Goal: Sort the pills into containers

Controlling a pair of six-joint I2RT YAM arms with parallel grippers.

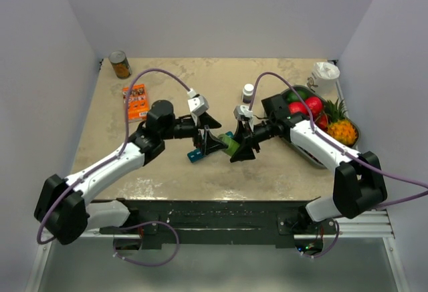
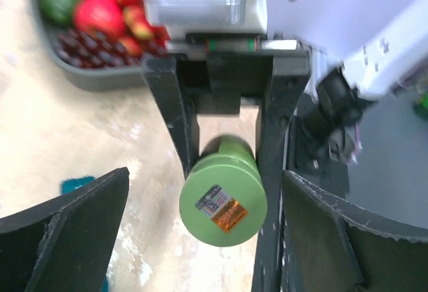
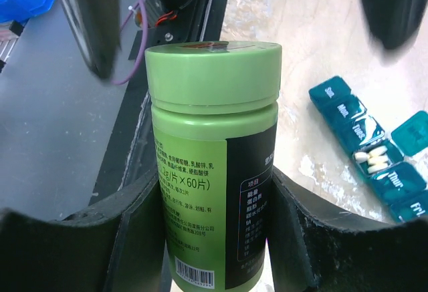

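Uncapping green bottle [image 3: 200, 192]: right gripper [image 3: 214, 238] clamps bottle body, cap [image 3: 212, 65] on, pointing left. Left gripper [image 2: 221, 238] gapes wide, fingers [image 2: 73, 232] flanking cap, clear of it. Pill organiser [image 3: 341, 115] lies on table [image 1: 167, 178] beneath (one lid up, white pills [image 3: 371, 158] inside). Next, by judgement: close on cap, twist off.

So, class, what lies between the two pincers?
The green bottle, held by the right pincer, cap toward the open left pincer; see the left wrist view.

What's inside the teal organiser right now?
White pills lie in one open compartment of the organiser. The other lids in view are shut, so what they hold is hidden.
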